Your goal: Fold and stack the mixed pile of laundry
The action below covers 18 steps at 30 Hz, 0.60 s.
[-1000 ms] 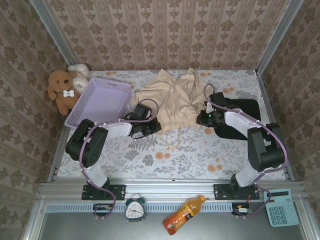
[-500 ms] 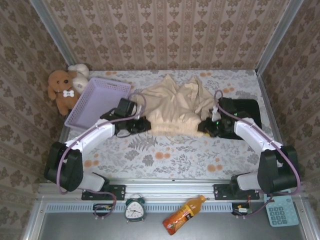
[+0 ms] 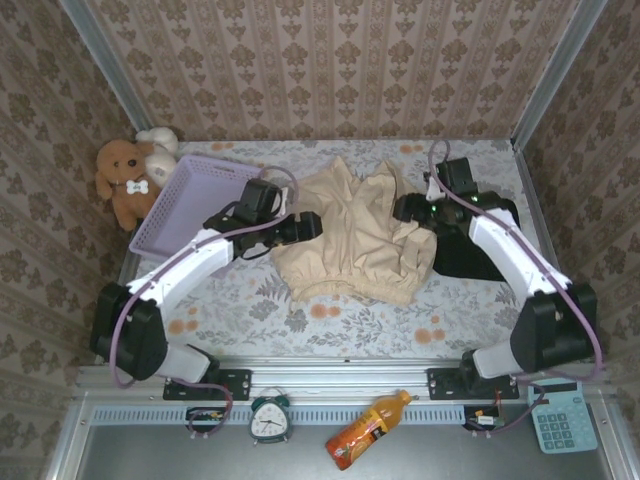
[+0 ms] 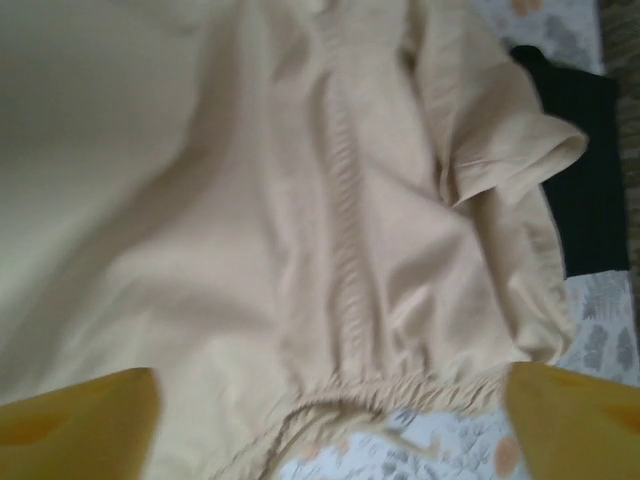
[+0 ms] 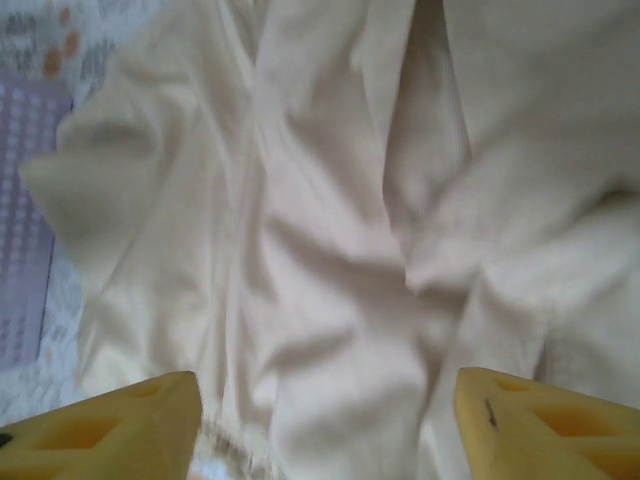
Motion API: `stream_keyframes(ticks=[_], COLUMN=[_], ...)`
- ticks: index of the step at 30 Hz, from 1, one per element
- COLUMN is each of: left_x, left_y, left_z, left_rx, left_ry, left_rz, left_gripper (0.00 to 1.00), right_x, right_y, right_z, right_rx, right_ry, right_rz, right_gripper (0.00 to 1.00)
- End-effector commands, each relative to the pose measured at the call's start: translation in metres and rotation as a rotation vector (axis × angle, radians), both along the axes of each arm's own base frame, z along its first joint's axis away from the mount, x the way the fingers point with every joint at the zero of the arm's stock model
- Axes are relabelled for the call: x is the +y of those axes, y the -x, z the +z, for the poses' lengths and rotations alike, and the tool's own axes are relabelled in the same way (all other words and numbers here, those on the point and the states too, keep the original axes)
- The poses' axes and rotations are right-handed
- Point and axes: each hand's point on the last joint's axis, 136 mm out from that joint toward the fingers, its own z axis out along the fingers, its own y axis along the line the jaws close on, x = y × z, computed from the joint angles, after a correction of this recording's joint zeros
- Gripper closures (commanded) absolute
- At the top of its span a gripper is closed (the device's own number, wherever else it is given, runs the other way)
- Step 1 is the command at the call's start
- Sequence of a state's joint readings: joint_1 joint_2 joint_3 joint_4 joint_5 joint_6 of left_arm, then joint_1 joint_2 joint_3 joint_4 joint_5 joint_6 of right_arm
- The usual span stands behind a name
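Cream garment (image 3: 350,238), pulled nearer, now partly covers the black garment (image 3: 462,262).

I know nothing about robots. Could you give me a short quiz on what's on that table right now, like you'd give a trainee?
1. True or false: the cream garment lies inside the lavender basket.
2. In the top view, what lies against the cream garment's right side? A) a teddy bear B) a black garment C) an orange bottle
3. Fill in: the left gripper and the right gripper both have their jaws ___.
Key: 1 false, it lies spread on the table beside the lavender basket. 2 B. 3 open, with nothing held.
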<state>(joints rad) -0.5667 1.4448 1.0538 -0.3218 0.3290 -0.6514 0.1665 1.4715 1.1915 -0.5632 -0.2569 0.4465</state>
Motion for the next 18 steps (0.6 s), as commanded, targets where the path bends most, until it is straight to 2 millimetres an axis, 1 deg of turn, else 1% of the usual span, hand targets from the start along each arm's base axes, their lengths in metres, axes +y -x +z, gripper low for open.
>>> stream_keyframes(ticks=[1, 3, 4, 7, 10, 11, 12, 13, 15, 16, 18], left_x=[-0.023, -0.031, -0.033, -0.034, -0.024, -0.019, -0.014, -0.007, 0.008, 0.016, 0.032], left_y=[-0.011, -0.010, -0.007, 0.003, 0.014, 0.017, 0.020, 0.024, 0.028, 0.030, 0.032], left_z=[-0.027, -0.045, -0.054, -0.081, -0.108, -0.117, -0.125, -0.134, -0.149, -0.157, -0.169], left_rx=[0.040, 0.087, 0.111, 0.160, 0.212, 0.227, 0.240, 0.258, 0.278, 0.294, 0.321], left_ry=[0.074, 0.109, 0.118, 0.089, 0.028, 0.000, -0.025, -0.053, -0.107, -0.132, -0.161], left_rz=[-0.003, 0.000, 0.005, 0.006, 0.012, 0.013, 0.016, 0.020, 0.033, 0.041, 0.064], left_gripper=[0.42, 0.59, 0.65, 0.77, 0.81, 0.81, 0.82, 0.83, 0.86, 0.88, 0.90], right_x=[-0.005, 0.001, 0.005, 0.016, 0.023, 0.023, 0.023, 0.021, 0.024, 0.025, 0.017], right_y=[-0.042, -0.059, -0.064, -0.075, -0.086, -0.090, -0.093, -0.096, -0.102, -0.104, -0.109], right_z=[-0.029, -0.046, -0.056, -0.082, -0.103, -0.109, -0.114, -0.117, -0.114, -0.110, -0.097], right_rx=[-0.010, 0.024, 0.044, 0.075, 0.099, 0.111, 0.121, 0.129, 0.124, 0.117, 0.097], right_ry=[0.065, 0.063, 0.064, 0.079, 0.102, 0.105, 0.112, 0.117, 0.100, 0.095, 0.106], right_rz=[-0.027, -0.011, -0.003, 0.017, 0.020, 0.014, 0.010, 0.003, 0.013, 0.016, 0.007], right_gripper=[0.40, 0.44, 0.45, 0.45, 0.46, 0.49, 0.53, 0.61, 0.85, 1.00, 1.00])
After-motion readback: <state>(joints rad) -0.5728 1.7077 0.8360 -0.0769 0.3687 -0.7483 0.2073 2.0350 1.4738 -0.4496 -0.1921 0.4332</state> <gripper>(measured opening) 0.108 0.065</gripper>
